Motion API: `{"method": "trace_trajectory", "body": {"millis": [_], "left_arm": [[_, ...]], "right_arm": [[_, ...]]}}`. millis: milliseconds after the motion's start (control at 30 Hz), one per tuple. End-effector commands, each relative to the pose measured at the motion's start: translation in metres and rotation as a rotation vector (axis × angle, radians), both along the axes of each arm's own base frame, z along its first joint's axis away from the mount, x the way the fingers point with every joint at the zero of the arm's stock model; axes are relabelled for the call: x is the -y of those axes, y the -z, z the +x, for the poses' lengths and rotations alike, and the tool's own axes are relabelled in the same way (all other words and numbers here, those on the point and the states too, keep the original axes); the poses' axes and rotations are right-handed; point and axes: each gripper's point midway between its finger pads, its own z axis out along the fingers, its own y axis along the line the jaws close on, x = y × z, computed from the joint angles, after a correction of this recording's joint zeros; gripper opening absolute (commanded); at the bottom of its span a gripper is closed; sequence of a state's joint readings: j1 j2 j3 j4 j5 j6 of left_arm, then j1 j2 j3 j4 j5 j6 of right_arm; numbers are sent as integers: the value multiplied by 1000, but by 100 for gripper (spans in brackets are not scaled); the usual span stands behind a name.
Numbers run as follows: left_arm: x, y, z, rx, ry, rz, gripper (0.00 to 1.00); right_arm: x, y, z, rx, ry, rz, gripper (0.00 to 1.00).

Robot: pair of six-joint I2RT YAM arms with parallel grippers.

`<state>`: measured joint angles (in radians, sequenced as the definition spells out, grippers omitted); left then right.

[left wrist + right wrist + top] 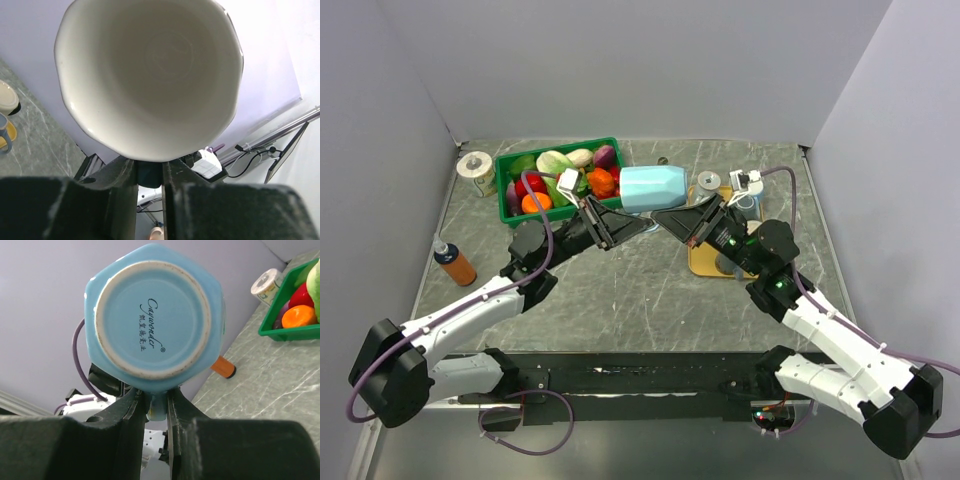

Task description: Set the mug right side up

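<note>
Right gripper (157, 402): clenched on the mug (653, 187), its fingers pinching a pale blue piece below the base, probably the handle.
Left gripper (148, 167): jaws drawn narrow on a dark piece just under the rim. It looks like a grip on the mug, but how firm it is cannot be told.
Mug position: in the air between the two grippers and lying on its side. The white mouth faces the left wrist and the printed base faces the right wrist.
Done: the mug is off the table (640, 290) and no longer mouth-down. It reads as about halfway round, held from both ends.
Left to do: one gripper must let go, the other must tip the mouth upward, then set the mug down on its base.
Edges: the green basket (502, 200) of produce is just beside the mug on the left arm's side. The yellow board (698, 262) lies under the right gripper.
Open room: bare tabletop between the arms, nearer the bases, looks like the safest landing spot.
Risk: two grips on one mug could fight each other during rotation.
</note>
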<state>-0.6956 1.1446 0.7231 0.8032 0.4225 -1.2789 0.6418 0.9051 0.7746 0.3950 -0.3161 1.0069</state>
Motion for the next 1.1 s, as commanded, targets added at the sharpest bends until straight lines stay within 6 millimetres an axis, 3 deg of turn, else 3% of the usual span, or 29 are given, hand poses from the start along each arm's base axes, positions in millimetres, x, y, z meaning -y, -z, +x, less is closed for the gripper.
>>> {"method": "trace_trajectory", "body": {"millis": [0,133,233,333,367,433,467,500,533,567,633,667,700,933,1067], "left_arm": [[-7,-49,-7,124,-12,-104,2],[-9,-45,0,117,-65,-74,1],[-14,-39,7,102,-136,-25,1],[-19,-33,15,106,-203,52,1],[-22,-34,17,132,-230,73,1],[-24,-24,23,104,-268,147,1],[-30,-22,30,121,-325,186,1],[-33,-19,33,120,-352,219,1],[-38,-20,37,122,-385,244,1],[-44,-4,45,108,-437,330,1],[-55,6,53,100,-504,413,1],[-62,23,57,95,-532,506,1],[-73,28,66,78,-607,547,1],[-141,87,91,-35,-910,905,1],[-168,116,101,-113,-1034,1059,1]], "right_arm": [[-2,-16,-23,105,-62,11,0],[0,-5,-17,64,-27,-5,0],[6,10,-7,4,36,-54,14],[10,12,-4,3,67,-78,40],[11,13,-2,-10,76,-85,57],[12,17,0,-20,90,-102,69],[12,23,1,-44,98,-121,81],[13,26,2,-51,103,-138,84],[14,31,4,-63,112,-155,86],[15,36,6,-79,123,-173,88],[21,53,10,-131,165,-224,90],[24,56,12,-142,183,-240,91],[30,70,15,-186,217,-284,91],[54,91,23,-244,337,-382,92],[59,97,26,-264,360,-404,92]]}}
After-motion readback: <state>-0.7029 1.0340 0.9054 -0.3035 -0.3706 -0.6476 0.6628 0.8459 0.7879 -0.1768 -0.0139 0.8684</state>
